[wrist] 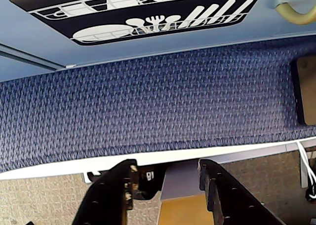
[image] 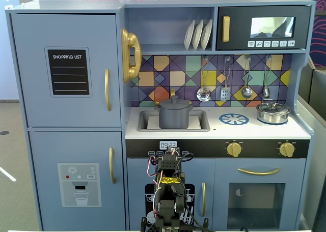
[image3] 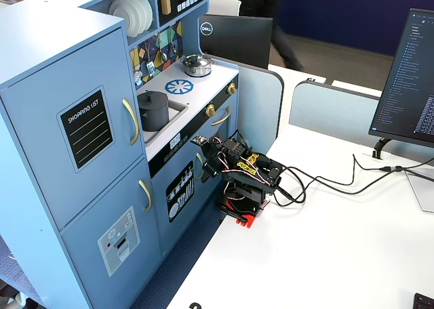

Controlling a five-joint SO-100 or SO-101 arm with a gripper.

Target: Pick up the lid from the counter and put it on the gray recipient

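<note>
The gray recipient (image: 173, 117) stands in the sink of the toy kitchen, and it also shows in the other fixed view (image3: 154, 112). The dark-gray lid (image: 173, 103) with its small knob lies on top of the pot, closing it (image3: 152, 96). My arm (image: 168, 186) is folded low on the white table in front of the kitchen's lower doors, well below the counter. My gripper (wrist: 165, 168) is open and empty. It points down over the table's edge at the blue carpet.
A shiny silver pot (image: 273, 112) with its lid stands at the counter's right, beside the blue-and-white burner print (image: 234, 119). Utensils (image: 224, 92) hang above the counter. Cables (image3: 319, 180) trail from the arm across the white table; a monitor (image3: 410, 78) stands at the right.
</note>
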